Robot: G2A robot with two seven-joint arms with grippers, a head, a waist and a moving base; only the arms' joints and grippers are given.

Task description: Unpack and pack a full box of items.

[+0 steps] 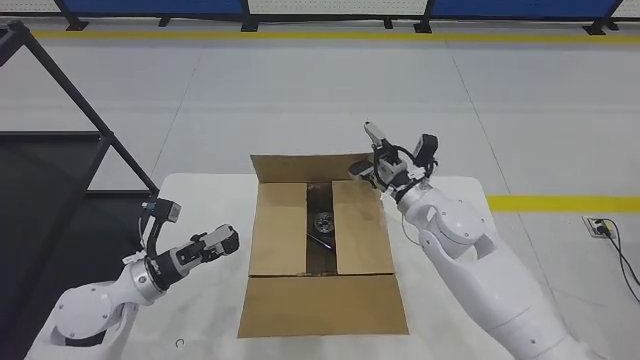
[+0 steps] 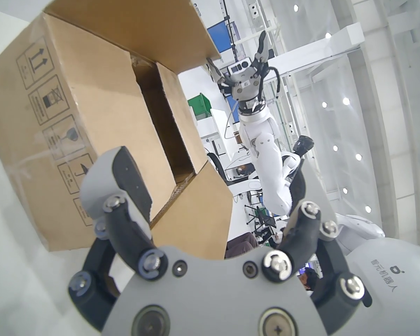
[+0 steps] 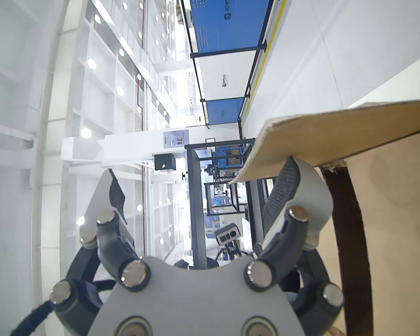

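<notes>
Near the box [image 1: 322,305], a black frame [image 1: 70,91]

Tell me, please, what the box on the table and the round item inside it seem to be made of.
The box looks like corrugated cardboard: plain brown, matte, with a fluted layer showing at its cut flap edges. The round item inside it is grey with a bright glint, so perhaps metal, but it is too small to be sure.
</notes>
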